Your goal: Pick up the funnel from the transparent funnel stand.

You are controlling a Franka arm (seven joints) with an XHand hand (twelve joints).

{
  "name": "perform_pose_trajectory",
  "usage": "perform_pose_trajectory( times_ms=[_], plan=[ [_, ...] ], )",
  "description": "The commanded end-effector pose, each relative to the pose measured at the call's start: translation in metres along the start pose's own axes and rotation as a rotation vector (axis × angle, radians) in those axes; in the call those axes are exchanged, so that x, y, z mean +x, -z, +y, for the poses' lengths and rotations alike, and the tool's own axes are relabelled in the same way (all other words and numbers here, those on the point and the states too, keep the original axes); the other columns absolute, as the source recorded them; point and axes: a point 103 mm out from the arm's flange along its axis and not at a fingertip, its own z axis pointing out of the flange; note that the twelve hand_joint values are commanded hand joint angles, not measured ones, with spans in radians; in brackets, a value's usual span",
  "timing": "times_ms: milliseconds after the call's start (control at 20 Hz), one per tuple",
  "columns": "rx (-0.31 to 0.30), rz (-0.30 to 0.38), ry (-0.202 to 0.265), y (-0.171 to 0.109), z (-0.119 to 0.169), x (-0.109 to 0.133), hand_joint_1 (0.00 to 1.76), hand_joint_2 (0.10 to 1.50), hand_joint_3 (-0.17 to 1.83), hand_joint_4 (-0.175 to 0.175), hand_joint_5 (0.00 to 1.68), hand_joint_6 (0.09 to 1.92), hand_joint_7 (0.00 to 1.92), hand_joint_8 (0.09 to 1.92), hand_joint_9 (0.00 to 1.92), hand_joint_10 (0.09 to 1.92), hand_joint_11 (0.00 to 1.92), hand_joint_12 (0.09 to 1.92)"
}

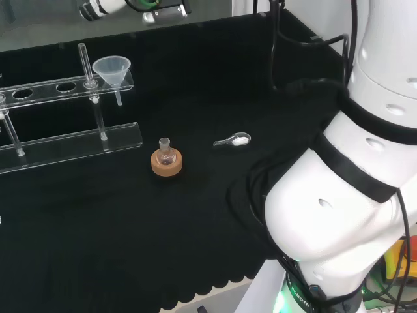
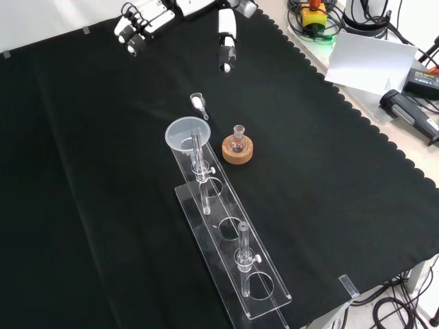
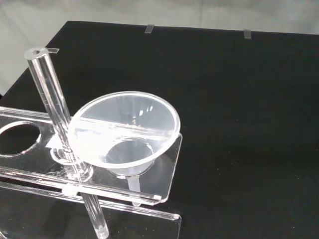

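Hand fingers straight, empty | funnel in stand, well apart

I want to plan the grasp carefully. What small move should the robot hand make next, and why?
Probably it should come down toward the clear plastic cone funnel, fingers kept open. The robot hand is at the far edge of the black cloth in the front view, well apart from the funnel, which sits untouched in the end hole of the transparent acrylic funnel stand.
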Motion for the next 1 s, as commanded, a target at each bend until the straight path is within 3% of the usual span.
perform_pose_trajectory(
  times_ms=[50, 1000],
  plan=[
    [0.045, 0.003, 0.029, -0.021, 0.015, 0.0, 0.29, 0.64, 0.02, 0.032, 0.0, 0.09, 0.0, 0.09, 0.0, 0.09, 0.0, 0.42],
    [0.148, 0.016, 0.03, -0.065, 0.024, 0.015, 0.3, 0.64, 0.02, 0.028, 0.0, 0.09, 0.0, 0.09, 0.0, 0.09, 0.0, 0.44]
  ],
)
